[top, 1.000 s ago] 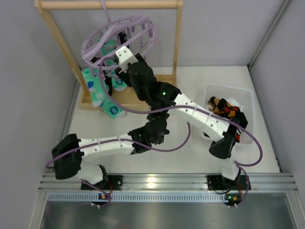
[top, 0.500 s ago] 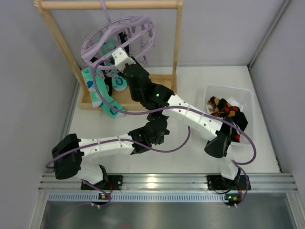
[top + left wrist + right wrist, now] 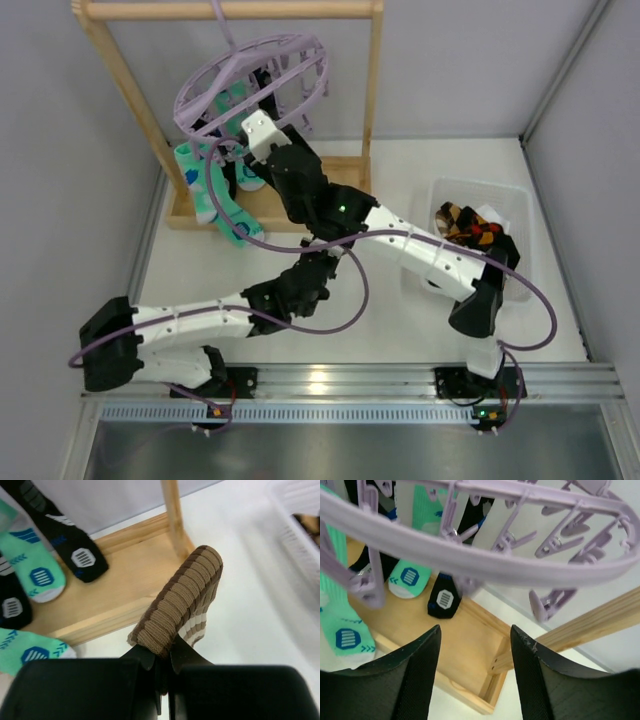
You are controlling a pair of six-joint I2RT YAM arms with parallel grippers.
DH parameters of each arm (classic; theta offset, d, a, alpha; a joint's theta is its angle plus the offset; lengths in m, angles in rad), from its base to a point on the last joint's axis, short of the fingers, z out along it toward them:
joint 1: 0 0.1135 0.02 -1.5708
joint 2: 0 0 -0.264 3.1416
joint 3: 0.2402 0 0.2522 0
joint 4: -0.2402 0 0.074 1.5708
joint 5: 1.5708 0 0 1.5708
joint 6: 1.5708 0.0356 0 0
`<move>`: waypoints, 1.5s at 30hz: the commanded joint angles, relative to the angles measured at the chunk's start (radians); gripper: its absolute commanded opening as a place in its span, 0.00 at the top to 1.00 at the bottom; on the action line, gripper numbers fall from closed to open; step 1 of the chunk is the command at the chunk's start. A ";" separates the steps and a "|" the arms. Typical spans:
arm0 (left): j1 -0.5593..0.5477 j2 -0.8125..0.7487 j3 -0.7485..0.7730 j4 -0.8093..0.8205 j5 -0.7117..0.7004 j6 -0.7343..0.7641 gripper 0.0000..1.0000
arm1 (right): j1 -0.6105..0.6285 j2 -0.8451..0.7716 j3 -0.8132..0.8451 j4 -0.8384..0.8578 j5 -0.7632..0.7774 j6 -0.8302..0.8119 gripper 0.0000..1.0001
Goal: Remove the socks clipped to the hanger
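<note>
While the left end effector is clamped on one end of a brown striped sock, the sock projects forward from the closed jaws, above the white surface and just in front of the base of the wooden rack. The right end effector has its fingers spread apart with nothing between them. It is positioned directly beneath the outer ring of the lilac hanger, whose clip pegs dangle above it. In the top view, the hanger hangs tilted from the top bar of the rack, and the right arm reaches across the surface to it. Teal socks and two black socks hang from the hanger's clips, their toes down near the rack base. Argyle socks lie in the clear bin at the right side of the surface.
</note>
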 commanded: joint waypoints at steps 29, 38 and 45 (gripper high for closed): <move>0.004 0.430 0.585 -0.005 0.743 -0.177 1.00 | 0.002 -1.378 -0.896 -0.419 0.163 0.593 0.12; 0.159 1.033 1.310 -0.274 1.106 -0.316 0.97 | 0.002 -1.458 -0.930 -0.461 0.143 0.633 0.13; 0.148 1.188 1.528 -0.414 1.160 -0.291 0.48 | 0.003 -1.470 -0.932 -0.484 0.155 0.633 0.14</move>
